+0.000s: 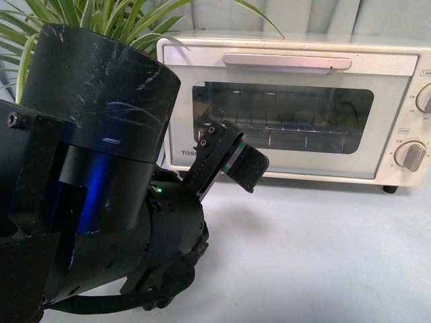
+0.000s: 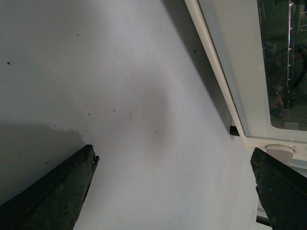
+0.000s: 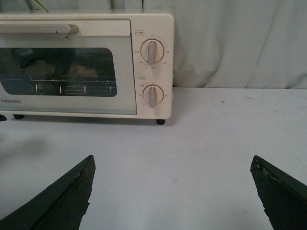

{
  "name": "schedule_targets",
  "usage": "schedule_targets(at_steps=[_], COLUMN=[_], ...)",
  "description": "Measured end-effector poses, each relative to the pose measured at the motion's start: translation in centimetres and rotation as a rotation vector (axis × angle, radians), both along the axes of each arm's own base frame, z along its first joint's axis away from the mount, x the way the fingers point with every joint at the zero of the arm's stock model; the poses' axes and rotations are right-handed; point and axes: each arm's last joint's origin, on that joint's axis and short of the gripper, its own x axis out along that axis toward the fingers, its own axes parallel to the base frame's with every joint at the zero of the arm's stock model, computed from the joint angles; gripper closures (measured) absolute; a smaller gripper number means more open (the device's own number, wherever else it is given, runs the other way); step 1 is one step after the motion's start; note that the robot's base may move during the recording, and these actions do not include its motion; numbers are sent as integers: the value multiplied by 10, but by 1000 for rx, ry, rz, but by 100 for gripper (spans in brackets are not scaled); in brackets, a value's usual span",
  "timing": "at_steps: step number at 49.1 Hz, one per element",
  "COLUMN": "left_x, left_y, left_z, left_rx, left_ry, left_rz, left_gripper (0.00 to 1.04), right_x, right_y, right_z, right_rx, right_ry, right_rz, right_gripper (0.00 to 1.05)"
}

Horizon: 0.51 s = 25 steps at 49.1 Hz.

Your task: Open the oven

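Note:
The cream-white oven stands at the back of the table, its glass door shut, with a pale bar handle along the door's top and two round knobs at its right. It also shows in the right wrist view and, at an angle, in the left wrist view. My left gripper is open and empty, just in front of the door's lower left corner, below the handle. My right gripper is open and empty over the table, some way in front of the oven's knob side.
My left arm's black body fills the left of the front view. A green potted plant stands behind it, left of the oven. A pale curtain hangs behind. The white table stretches in front of the oven.

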Motion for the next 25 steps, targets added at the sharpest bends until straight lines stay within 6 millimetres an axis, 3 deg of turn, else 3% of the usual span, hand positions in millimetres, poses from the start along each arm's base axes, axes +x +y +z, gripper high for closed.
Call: schedule_targets(at_steps=[6,14,25], left_x=[2,4,6], left_y=[1,3,6], left_z=[-2,-2,-2], left_rx=[-11,-29,-42], left_ry=[3,1,0], left_rz=[21,49,89], left_gripper=[6,6,6], right_x=[0,5,25], right_y=[0,1,10], right_z=[0,1,33], right_rx=[3,135,164], right_ry=[3,139,111], right_rz=[3,36,48], right_gripper=[9,9,9])
